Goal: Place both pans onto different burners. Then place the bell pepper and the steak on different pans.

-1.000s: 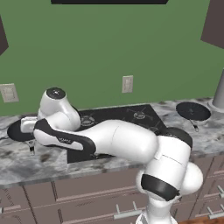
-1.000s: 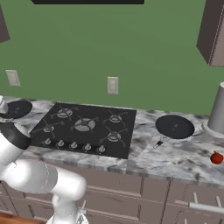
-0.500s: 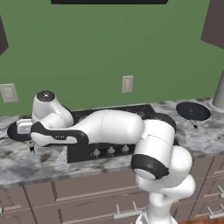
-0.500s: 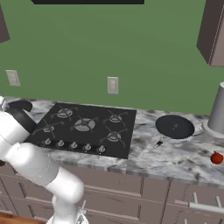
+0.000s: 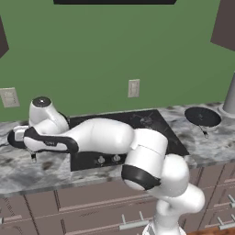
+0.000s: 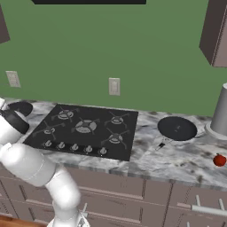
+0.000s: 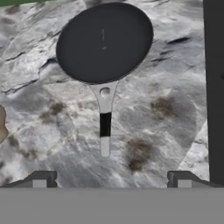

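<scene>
Black and shallow, the nearer pan (image 7: 104, 42) lies on the marbled bench (image 7: 166, 109) straight ahead of the gripper (image 7: 111, 179), its pale handle (image 7: 105, 122) pointing back toward the gap between the two fingertips. The gripper is spread wide and holds nothing; it hangs above the bench, short of the handle's end. The cooktop (image 7: 215, 87) runs as a dark strip along the gripper's right side, with its burners (image 6: 84, 126) beyond that edge. The second pan (image 6: 177, 128) sits well apart, far across the cooktop, and a small red thing (image 6: 219, 160), likely the bell pepper, lies farther still. A tan sliver (image 7: 2, 124) at the gripper's left may be the steak, too cut off to tell.

The risk, as I judge it, is the slim handle: a descent slightly off its line could close on air or nudge it, spinning the pan. Gripped near the tip, the pan could also sag or twist when lifted.
</scene>
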